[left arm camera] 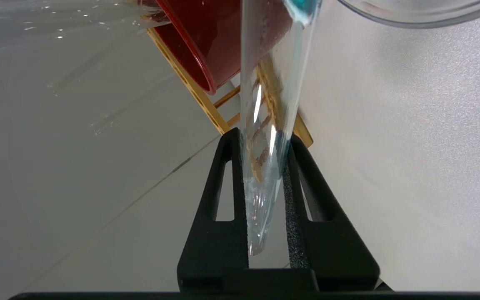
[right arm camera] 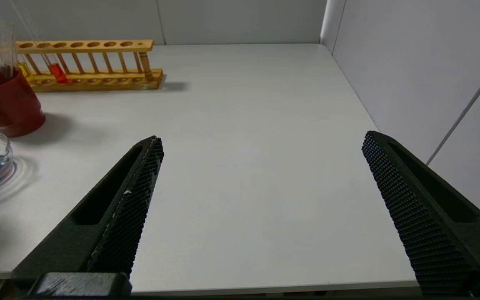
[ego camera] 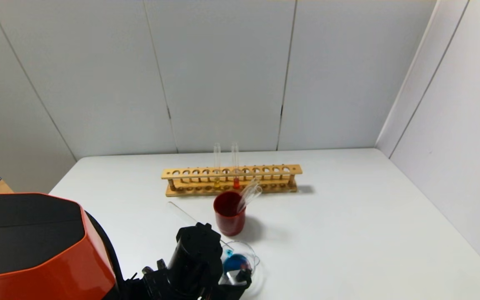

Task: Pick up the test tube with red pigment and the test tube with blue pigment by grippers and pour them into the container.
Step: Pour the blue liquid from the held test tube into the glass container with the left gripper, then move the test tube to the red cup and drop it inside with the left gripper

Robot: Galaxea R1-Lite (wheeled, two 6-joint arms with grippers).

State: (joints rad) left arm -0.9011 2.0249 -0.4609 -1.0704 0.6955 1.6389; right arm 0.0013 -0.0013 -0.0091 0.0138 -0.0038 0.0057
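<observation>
My left gripper is shut on the test tube with blue pigment. The tube is tilted, its mouth with a trace of teal liquid at the rim of the container. In the head view the left arm is at the table's front, the tube slants down to the clear beaker, which holds blue liquid. The test tube with red pigment stands upright in the wooden rack; it also shows in the right wrist view. My right gripper is open and empty over the table's front right.
A dark red cup with empty tubes stands between the rack and the beaker. A tube with yellow liquid stands in the rack next to the red one. White walls close the back and right of the white table.
</observation>
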